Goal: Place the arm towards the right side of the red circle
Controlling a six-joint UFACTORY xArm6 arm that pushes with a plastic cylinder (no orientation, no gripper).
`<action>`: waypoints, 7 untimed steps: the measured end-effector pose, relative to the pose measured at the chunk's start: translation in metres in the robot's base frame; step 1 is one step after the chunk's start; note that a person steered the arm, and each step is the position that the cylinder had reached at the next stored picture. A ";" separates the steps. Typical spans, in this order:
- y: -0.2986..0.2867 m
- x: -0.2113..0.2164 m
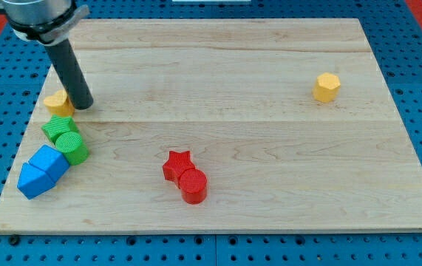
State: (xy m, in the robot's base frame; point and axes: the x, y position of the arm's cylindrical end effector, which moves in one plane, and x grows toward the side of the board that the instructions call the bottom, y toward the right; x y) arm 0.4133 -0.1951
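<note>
Sitting at the desk's (270, 66) far left beside the yellow block (55, 102), my tip (83, 105) — plain rod, no gripper to open or shut — has the red circle (194, 185) well off lower-right, touching the red star (177, 165) — far side is the goal.

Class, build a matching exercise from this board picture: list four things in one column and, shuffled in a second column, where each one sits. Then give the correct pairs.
Column 1
1. red circle block
2. yellow hexagon block
3. my tip
4. blue blocks

Column 2
A. far toward the view's right, alone
B. view's lower left corner of the wooden board
C. touching the red star block, just below and right of it
D. view's upper left, beside a yellow block

Pairs: 1-C, 2-A, 3-D, 4-B
</note>
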 end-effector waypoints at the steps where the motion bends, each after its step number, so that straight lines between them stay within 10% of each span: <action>1: 0.069 0.001; 4: 0.245 0.053; 7: 0.255 0.103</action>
State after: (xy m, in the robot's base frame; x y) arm 0.5163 0.0598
